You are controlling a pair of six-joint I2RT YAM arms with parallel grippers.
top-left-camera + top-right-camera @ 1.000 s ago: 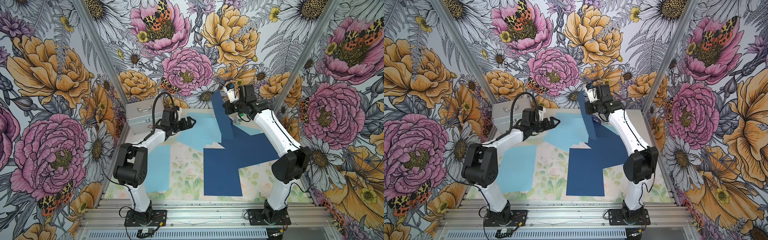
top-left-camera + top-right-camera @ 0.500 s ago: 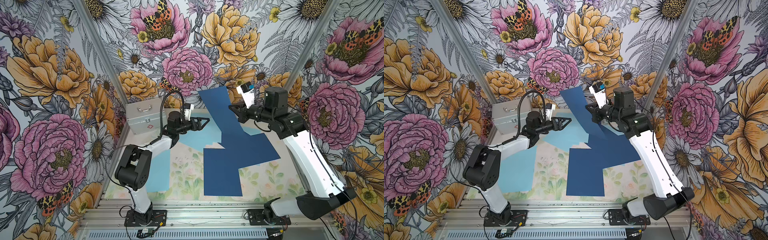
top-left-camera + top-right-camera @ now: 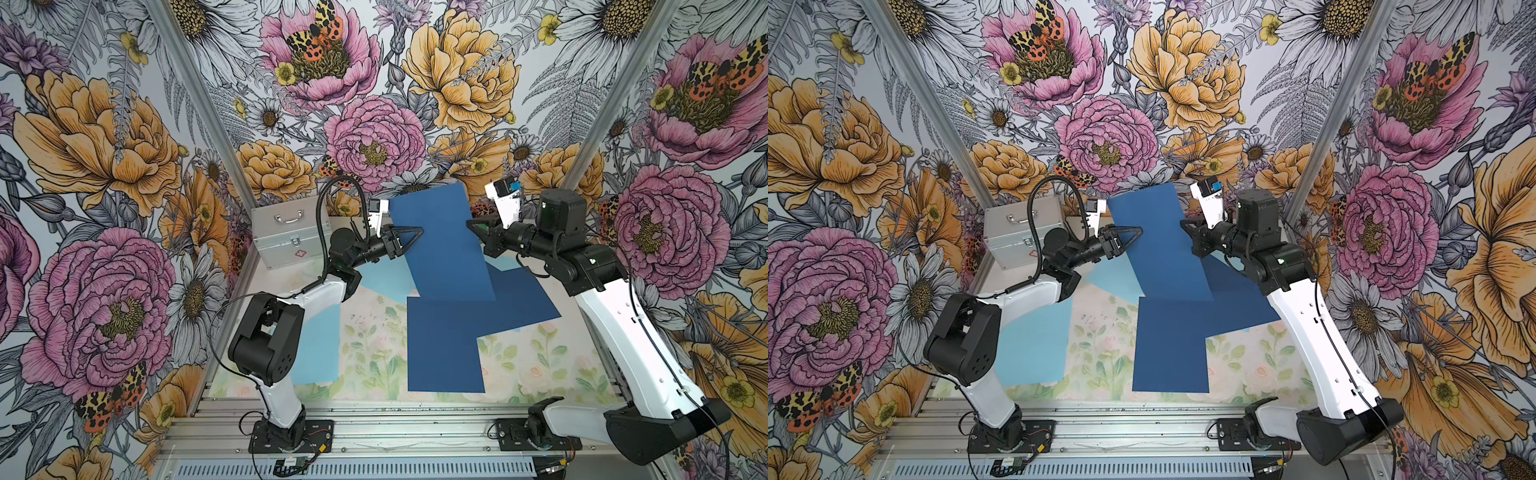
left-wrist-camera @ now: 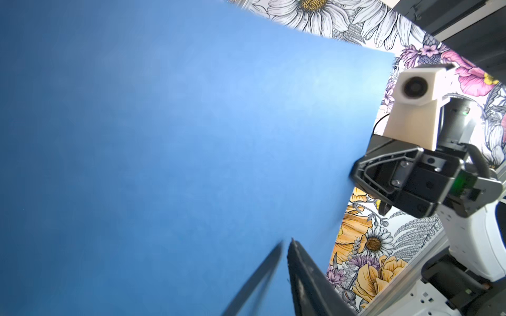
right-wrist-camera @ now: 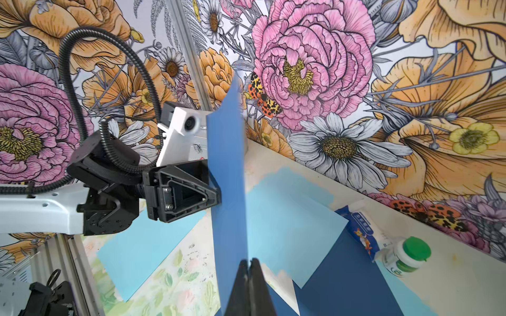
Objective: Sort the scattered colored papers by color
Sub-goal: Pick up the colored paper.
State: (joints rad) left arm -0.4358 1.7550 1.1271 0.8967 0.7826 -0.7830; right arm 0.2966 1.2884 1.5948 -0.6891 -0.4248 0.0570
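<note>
Navy sheet [image 3: 440, 245] — pinched by right tool [image 5: 249, 264], left tool [image 3: 419, 230] unclear — silver case [image 3: 286, 237] closed.

Dark navy paper sheet [image 3: 440, 241] held up mid-back, left gripper [image 3: 419, 229] at its left edge, right gripper [image 3: 469, 224] at its right. Flat navy sheet [image 3: 444, 345] front centre on floral-print table [image 3: 374, 353], overlapping another navy sheet [image 3: 523, 299] behind-right. Light sky-blue sheet [image 3: 316, 357] front left; second sky-blue sheet [image 3: 382, 278] back centre, below raised one. Silver metal case [image 3: 286, 232] back-left corner. Crinkled blue-and-white packet [image 5: 358, 227] beside green-capped white bottle [image 5: 405, 257], back right.
</note>
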